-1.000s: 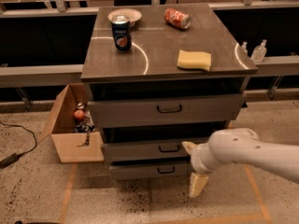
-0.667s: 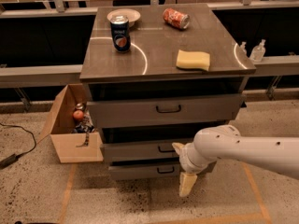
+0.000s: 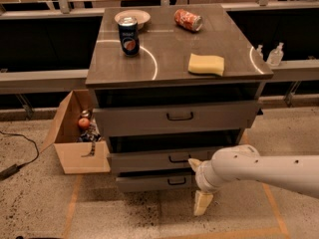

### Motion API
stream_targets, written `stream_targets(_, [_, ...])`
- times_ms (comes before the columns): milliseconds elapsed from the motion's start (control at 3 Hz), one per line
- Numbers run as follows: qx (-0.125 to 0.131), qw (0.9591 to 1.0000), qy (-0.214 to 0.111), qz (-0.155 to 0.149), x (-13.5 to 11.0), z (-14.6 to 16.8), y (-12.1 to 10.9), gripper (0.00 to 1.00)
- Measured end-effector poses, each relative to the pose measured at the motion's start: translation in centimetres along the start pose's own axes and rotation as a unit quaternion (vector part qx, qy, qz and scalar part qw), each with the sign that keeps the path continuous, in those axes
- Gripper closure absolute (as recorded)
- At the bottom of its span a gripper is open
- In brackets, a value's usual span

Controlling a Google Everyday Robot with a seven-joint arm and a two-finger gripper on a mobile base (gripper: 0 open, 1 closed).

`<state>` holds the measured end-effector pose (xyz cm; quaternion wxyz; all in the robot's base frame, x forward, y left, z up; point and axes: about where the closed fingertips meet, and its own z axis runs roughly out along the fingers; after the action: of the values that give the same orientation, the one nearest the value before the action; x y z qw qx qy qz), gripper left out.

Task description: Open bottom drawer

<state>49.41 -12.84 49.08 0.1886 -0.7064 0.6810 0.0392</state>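
Off the tabletop's left edge, down on the speckled floor, an open cardboard box (image 3: 75, 151) sits just beside the cabinet with its flaps up, holding a round red thing and some clutter. On the glossy grey tabletop (image 3: 169, 54), a blue can (image 3: 129, 36) stands upright near the far left corner, just in front of a shallow pale bowl (image 3: 132, 17). A red can (image 3: 188, 20) lies on its side by the far edge, and a soft yellow sponge (image 3: 206, 64) with rounded corners lies flat toward the right edge.

Under the front edge, three grey metal fronts step down in size. The bottom drawer (image 3: 149, 183), the shortest and narrowest, sits at floor level and seems not yet pulled out, its small black bar handle (image 3: 177, 181) facing outward. The gripper (image 3: 198, 184) hangs just right of that handle on a smooth white arm reaching in from the right, placed, I judge, to hook the bar. Its jaws stand wide, one cream tip by the middle drawer (image 3: 149, 161) and the other pointing at the floor. Two clear bottles (image 3: 275, 54) stand on a ledge beyond the right edge.
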Motion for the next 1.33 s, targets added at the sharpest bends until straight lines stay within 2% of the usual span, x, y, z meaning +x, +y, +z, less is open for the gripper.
stream_targets(667, [0.004,0.9999,0.006,0.007,6.3,8.4,2.8,0.00])
stream_targets(1000, [0.006,0.9999,-0.003,-0.013,8.0,13.3,2.4,0.00])
stream_targets(1333, [0.010,0.9997,-0.004,-0.022,11.0,19.6,0.2,0.00])
